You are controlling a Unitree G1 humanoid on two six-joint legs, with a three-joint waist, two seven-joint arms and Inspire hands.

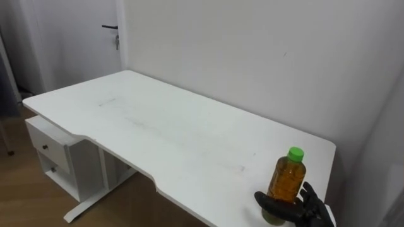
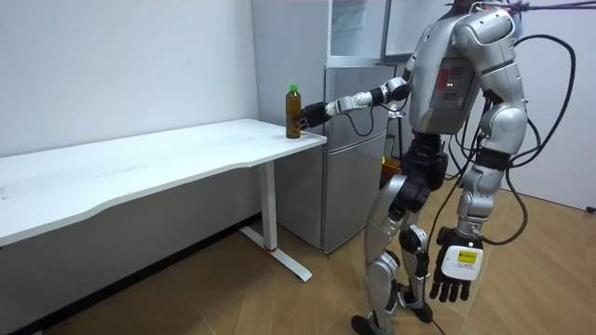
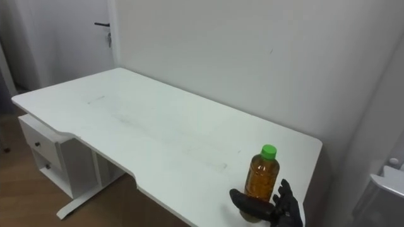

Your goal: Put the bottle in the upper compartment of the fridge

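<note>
Bottle: the clear plastic bottle of amber drink with a green cap stands upright on the white table, at the corner beside the grey fridge.
Right hand: the black right hand has its fingers open at the bottle's base.
Left hand: the left hand hangs at the robot's side, fingers relaxed.

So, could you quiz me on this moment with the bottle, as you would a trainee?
1. True or false: the bottle lies on its side on the table.
2. The right hand is: A, open at the bottle's base; B, flat on the table away from the bottle; C, pulling a drawer open.
3. Short answer: what does the left hand, hanging at the robot's side, hold?

Key: 1 false, it stands upright near the table's corner. 2 A. 3 nothing; its fingers are relaxed.
</note>
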